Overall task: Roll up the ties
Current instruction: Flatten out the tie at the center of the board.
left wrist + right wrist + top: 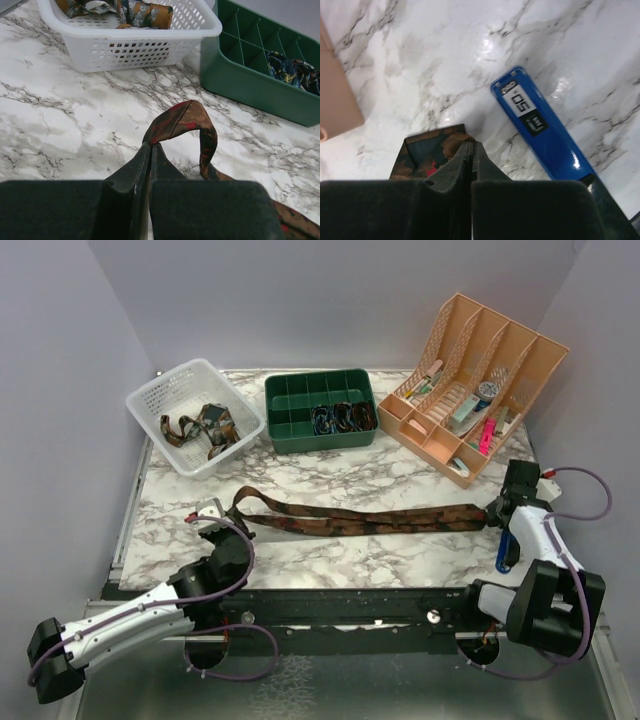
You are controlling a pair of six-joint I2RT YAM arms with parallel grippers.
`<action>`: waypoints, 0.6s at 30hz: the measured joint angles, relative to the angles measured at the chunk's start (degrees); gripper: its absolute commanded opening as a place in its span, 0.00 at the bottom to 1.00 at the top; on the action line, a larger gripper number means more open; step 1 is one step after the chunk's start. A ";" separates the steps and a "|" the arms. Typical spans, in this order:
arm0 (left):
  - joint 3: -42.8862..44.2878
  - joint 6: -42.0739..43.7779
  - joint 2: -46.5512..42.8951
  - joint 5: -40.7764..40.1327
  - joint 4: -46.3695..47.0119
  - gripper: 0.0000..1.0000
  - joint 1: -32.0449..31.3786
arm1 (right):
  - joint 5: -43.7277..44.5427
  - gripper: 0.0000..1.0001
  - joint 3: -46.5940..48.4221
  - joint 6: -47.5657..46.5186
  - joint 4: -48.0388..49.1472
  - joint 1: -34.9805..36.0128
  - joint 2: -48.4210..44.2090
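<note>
One dark brown tie (370, 520) with reddish pattern lies stretched flat across the marble table, left to right. My left gripper (228, 523) is shut on its left end, where the fabric arches up in a small loop (185, 117) just past the pinched fingertips of the left gripper (151, 145). My right gripper (495, 510) is shut on the tie's right end (427, 150), the cloth's edge bunched at the tips of the right gripper (471, 144). More ties (205, 427) lie loose in a white basket. Rolled ties (340, 418) sit in a green tray.
The white basket (160, 400) stands at the back left and the green divided tray (300, 435) beside it. A peach desk organizer (470, 390) holding stationery stands back right. A blue stapler lies on the marble close to the right gripper.
</note>
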 measured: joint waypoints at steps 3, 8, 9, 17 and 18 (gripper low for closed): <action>0.00 -0.15 -1.81 0.02 -0.04 0.37 0.00 | -1.81 0.07 0.52 -0.15 -1.05 -0.70 -0.68; 0.31 -2.08 -4.24 2.08 -4.26 0.68 0.07 | -2.27 0.26 0.52 -1.77 -1.99 -0.66 -4.98; 1.07 -2.62 -4.85 3.19 -6.03 0.78 0.13 | -2.86 0.46 0.52 -2.47 -1.97 -0.66 -5.53; 10.12 -10.80 -8.92 6.78 -19.43 0.88 0.13 | -10.64 0.63 2.21 -7.17 -2.95 -0.66 -6.01; 11.08 -11.30 -9.42 7.23 -20.37 0.88 0.13 | -12.85 0.63 3.39 -8.00 -2.97 -0.66 -6.05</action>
